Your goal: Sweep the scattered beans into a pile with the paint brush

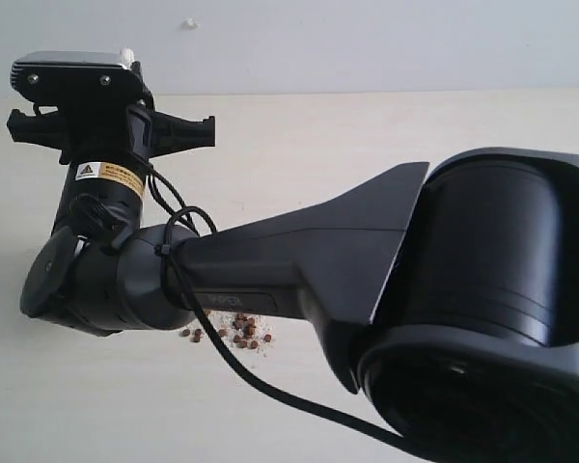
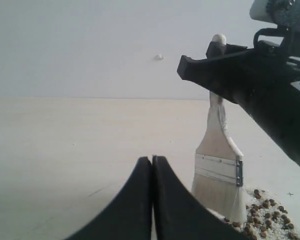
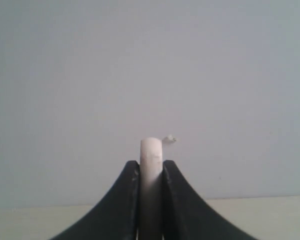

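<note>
The paint brush [image 2: 218, 167] is held upright over the table, its whitish bristles [image 2: 215, 196] pointing down beside the beans [image 2: 265, 216]. My right gripper [image 2: 217, 64] is shut on the top of its pale handle [image 3: 151, 162], which shows between the jaws in the right wrist view. In the exterior view the right arm reaches across to the left. Its gripper [image 1: 106, 130] hides the brush there, while a small cluster of reddish-brown beans [image 1: 239, 333] with pale crumbs lies under the arm. My left gripper [image 2: 152, 160] is shut on nothing, well above the table beside the brush.
The pale wooden table [image 1: 318, 135] runs back to a light grey wall with a small white speck [image 1: 191, 23]. The right arm's big black link [image 1: 482, 289] fills the lower right of the exterior view. A black cable [image 1: 270, 386] hangs below the arm.
</note>
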Controlling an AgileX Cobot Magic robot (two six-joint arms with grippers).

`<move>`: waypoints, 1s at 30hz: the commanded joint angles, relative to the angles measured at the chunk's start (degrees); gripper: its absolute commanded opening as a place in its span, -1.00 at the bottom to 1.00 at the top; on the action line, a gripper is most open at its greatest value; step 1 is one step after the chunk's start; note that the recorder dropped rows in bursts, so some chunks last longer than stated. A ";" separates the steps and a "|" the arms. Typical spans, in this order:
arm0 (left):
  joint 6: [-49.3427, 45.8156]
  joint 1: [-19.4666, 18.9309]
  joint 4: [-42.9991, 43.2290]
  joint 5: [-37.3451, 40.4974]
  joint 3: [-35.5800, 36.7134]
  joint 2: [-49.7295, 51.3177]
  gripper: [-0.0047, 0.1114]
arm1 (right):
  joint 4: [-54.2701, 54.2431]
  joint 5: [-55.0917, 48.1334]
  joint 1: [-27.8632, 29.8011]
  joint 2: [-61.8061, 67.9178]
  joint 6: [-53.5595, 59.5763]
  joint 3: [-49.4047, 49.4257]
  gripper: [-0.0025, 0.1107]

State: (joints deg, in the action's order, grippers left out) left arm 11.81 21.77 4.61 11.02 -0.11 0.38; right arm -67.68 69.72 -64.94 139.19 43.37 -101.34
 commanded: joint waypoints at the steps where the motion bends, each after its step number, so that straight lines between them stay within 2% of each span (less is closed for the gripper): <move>1: -0.10 -0.14 -0.33 -0.03 0.11 -0.16 -0.92 | -2.95 0.24 -1.03 1.82 -3.04 -0.13 -0.96; 5: -0.10 -0.14 -0.33 -0.03 0.11 -0.16 -0.92 | -7.82 0.24 -1.03 3.66 -4.18 -0.13 -0.96; 19: -0.10 -0.14 -0.33 -0.03 0.11 -0.16 -0.92 | -5.78 0.24 -0.80 3.78 16.31 -0.13 -0.96; 26: -0.10 -0.14 -0.33 -0.03 0.11 -0.16 -0.92 | -1.93 0.24 -0.29 3.27 16.52 -0.13 -0.96; 30: -0.10 -0.14 -0.33 -0.03 0.11 -0.16 -0.92 | -2.12 0.24 -0.24 1.65 10.29 -0.13 -0.96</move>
State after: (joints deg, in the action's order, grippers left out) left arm 11.81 21.77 4.61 11.02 -0.11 0.38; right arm -70.99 69.84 -65.65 142.75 57.94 -101.34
